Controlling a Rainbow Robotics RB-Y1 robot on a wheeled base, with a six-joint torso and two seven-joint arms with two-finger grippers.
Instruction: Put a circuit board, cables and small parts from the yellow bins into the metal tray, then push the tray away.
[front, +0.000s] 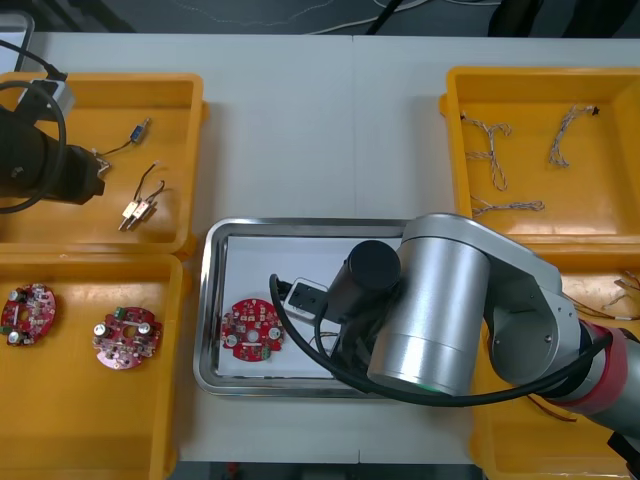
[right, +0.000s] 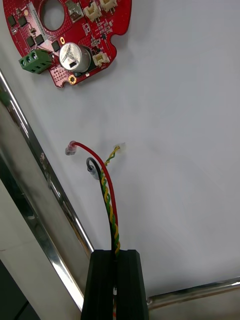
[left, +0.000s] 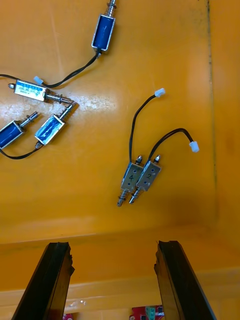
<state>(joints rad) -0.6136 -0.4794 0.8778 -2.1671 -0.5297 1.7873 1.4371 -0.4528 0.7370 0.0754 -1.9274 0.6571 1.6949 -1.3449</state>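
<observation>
Right arm (front: 440, 310) reaches across the tray (front: 212, 300), down low inside it. Right jaws are pressed almost together, pinching a red and yellow cable (right: 110, 200) between them. The cable runs straight out ahead of those jaws: a red strand, a yellow twisted strand and a black one alongside. The loose ends fan apart past the tips, over the tray's white inside. The circuit board (right: 95, 30) lies flat on the white further ahead of the right jaws, beyond the cable ends and apart from them. The tray's shiny rim runs just beside the right jaws, and a corner of it is close by.

Left arm (front: 40, 160) hangs over the far bin (front: 100, 90) on its own side. Left jaws are spread wide with nothing between them, above the bin floor. Ahead of them, roughly in line with the gap, two small metal parts (left: 140, 177) lie side by side, touching. Each has a thin black wire ending in a white plug. Further ahead and off toward one jaw sit four more parts (left: 30, 90), loosely grouped, some with blue sides.

Well away from both sets of jaws, two spare boards (front: 127, 338) sit in the near bin (front: 80, 420) below the left arm. Thin whitish cables (front: 490, 150) lie in the opposite far bin (front: 540, 80). Everything rests on the light surface (front: 320, 120).
</observation>
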